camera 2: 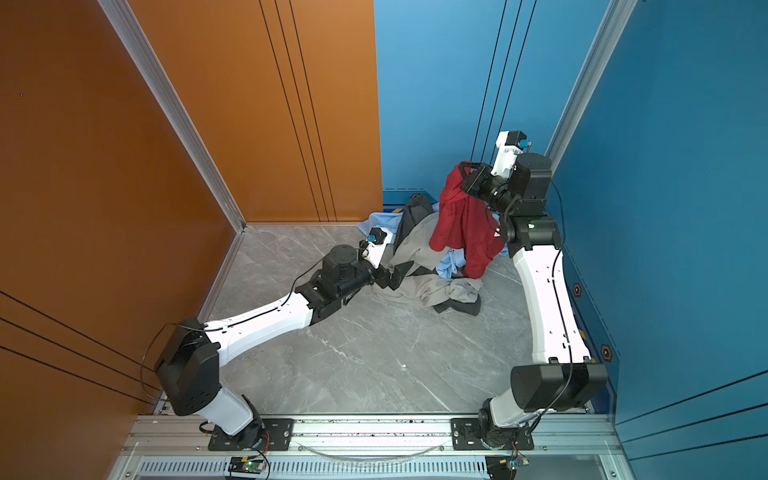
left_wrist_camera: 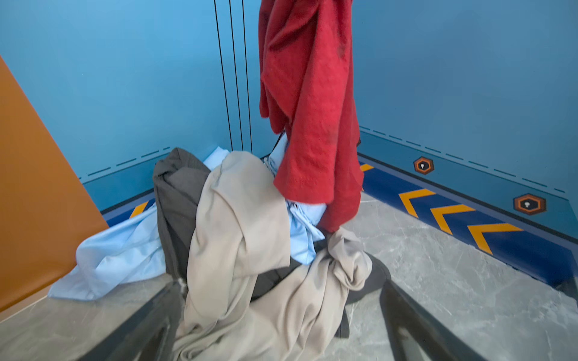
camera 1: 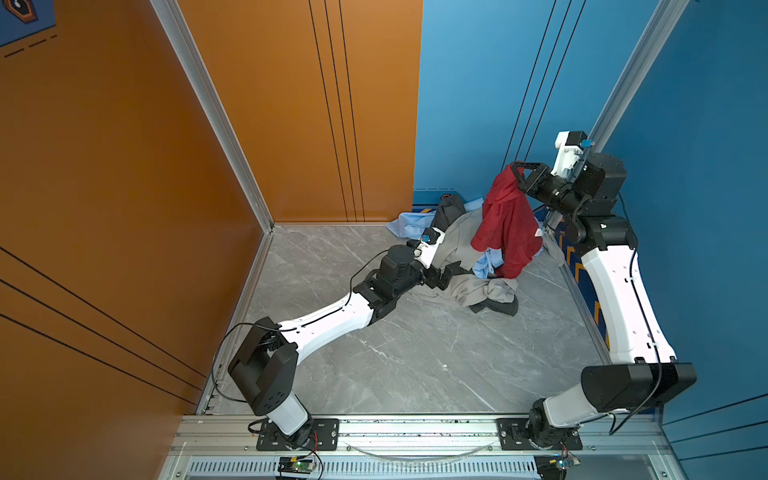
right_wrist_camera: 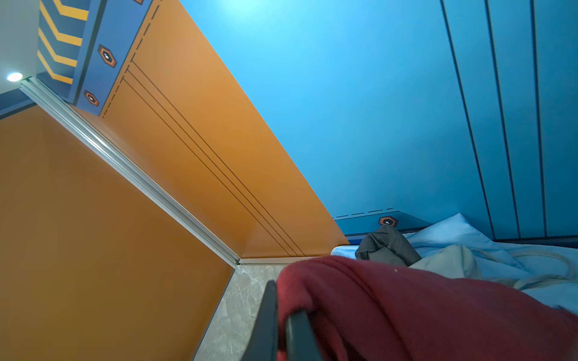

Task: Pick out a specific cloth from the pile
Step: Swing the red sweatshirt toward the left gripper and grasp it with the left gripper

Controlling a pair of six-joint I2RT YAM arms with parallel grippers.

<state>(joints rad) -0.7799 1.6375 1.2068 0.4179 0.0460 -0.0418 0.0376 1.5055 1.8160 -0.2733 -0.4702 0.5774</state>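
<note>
Right fingers [camera 1: 534,168] pinch the top of the cloth [camera 1: 509,226] in both top views, holding it high over the pile [camera 1: 457,249] in the far corner of the desk [camera 1: 415,353], while the left fingers [camera 1: 452,269] sit spread and empty beside the grey folds. From the left wrist, the red hem hangs against the light blue cloth [left_wrist_camera: 301,231] — a lift could drag that up too. From the right wrist, only a thin fold of red sits between the closed fingers [right_wrist_camera: 270,315] — a sharp pull might let it slip back onto the heap.
</note>
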